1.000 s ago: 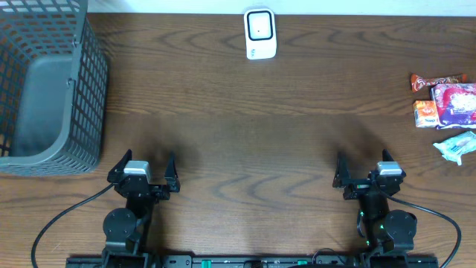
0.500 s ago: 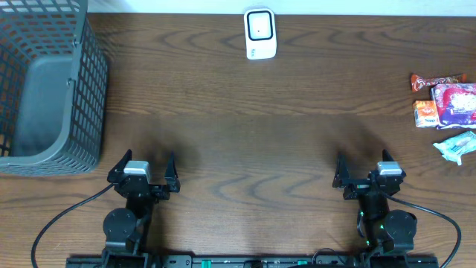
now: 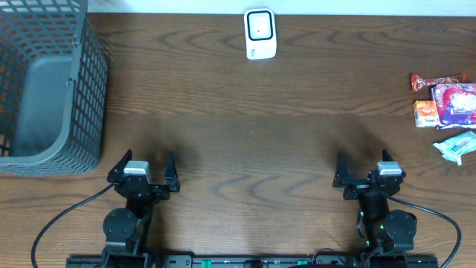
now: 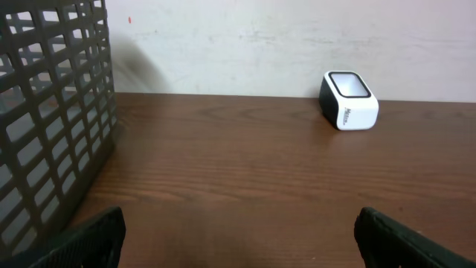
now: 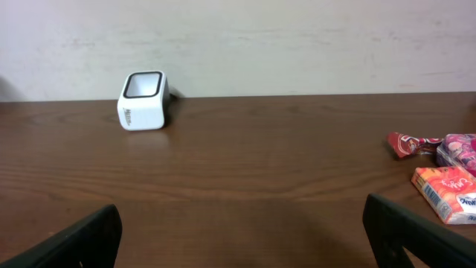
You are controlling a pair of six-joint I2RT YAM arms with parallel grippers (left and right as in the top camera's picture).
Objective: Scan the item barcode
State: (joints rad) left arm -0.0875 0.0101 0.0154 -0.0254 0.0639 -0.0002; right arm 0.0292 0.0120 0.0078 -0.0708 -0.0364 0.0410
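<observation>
The white barcode scanner (image 3: 260,33) stands at the table's far edge, its dark-framed window facing up; it also shows in the left wrist view (image 4: 348,100) and the right wrist view (image 5: 143,100). The items lie at the far right: a red-brown packet (image 3: 439,80), a purple-pink pouch (image 3: 455,104), an orange packet (image 3: 425,113) and a white-teal packet (image 3: 455,145). My left gripper (image 3: 143,167) and right gripper (image 3: 368,170) hang above the table near the front edge, both open and empty, far from scanner and items. Only bare wood lies between the left fingers (image 4: 97,238) and the right fingers (image 5: 82,242).
A grey mesh basket (image 3: 44,82) fills the back left corner, close on the left of the left gripper's view (image 4: 44,112). A pale wall stands behind the table. The red-brown packet (image 5: 413,143), pouch (image 5: 460,151) and orange packet (image 5: 446,193) sit right of the right gripper.
</observation>
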